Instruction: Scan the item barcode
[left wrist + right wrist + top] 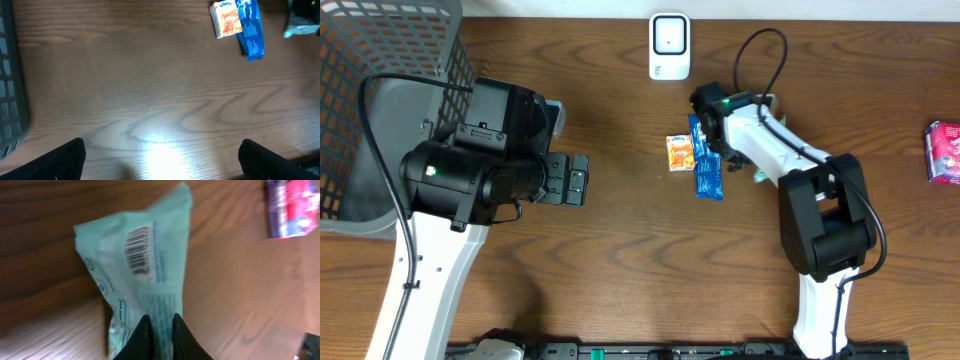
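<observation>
Right jaws pinching green packet [150, 280], barcode [138, 251] showing, left jaws wide

The packet [145, 280] is mint-green, the wrapper [708, 172] blue, the pouch [679, 153] orange.

Wood-grain tabletop [150, 75], smooth, satin glare. Thin crinkled plastic film on mint-green packet [145, 265]. Glossy plastic blue wrapper [251, 27]. Matt grey mesh basket [380, 60].

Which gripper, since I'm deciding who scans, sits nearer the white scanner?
Right. The right gripper, pinching the mint packet, sits just below and right of the scanner; the open left gripper is farther off, down to its left.
</observation>
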You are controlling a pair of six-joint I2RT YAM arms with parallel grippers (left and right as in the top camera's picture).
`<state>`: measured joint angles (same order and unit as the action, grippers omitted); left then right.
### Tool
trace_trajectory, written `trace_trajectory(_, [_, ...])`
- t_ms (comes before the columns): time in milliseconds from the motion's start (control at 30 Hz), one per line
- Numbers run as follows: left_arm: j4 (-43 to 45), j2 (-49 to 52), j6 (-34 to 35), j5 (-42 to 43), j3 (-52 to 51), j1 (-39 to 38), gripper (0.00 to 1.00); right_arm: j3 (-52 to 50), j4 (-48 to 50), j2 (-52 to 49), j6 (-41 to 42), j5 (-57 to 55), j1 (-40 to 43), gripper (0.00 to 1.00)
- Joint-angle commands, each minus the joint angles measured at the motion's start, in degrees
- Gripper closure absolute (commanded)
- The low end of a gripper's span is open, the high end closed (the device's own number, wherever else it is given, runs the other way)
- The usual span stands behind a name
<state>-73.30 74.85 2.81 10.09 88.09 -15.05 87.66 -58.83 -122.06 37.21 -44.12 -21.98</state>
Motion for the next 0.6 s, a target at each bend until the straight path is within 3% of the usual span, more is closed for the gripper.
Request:
trace_trajectory(0, [-0.2,0.2,0.1,-0.7,0.5,0.3,0.02,0.8,1.0,1.0,-1.3,3.4,-2.8,0.68])
trace_trajectory(33, [-0.2,0.2,0.1,-0.7,0.5,0.3,0.02,1.0,1.4,1.0,-1.9,3.3,-3.5,0.47])
trace_trajectory(67, [-0.2,0.2,0.1,-0.7,0.5,0.3,0.02,1.4,1.6,1.0,-2.6,3.3,-4.2,0.36])
trace_trajectory(233, [-0.2,0.2,0.1,-0.7,0.5,0.3,0.02,4.5,0.7,1.1,-5.3,3.3,-5.8,0.46])
trace_trajectory(400, [-0.2,0.2,0.1,-0.7,0.5,0.3,0.02,8.2,-2.4,1.1,-5.5,6.0,-4.3,0.41])
trace_trajectory(567, [-0.2,0.2,0.1,-0.7,0.5,0.3,0.02,9.1,-3.2,1.1,-17.6,20.9,-1.4,0.44])
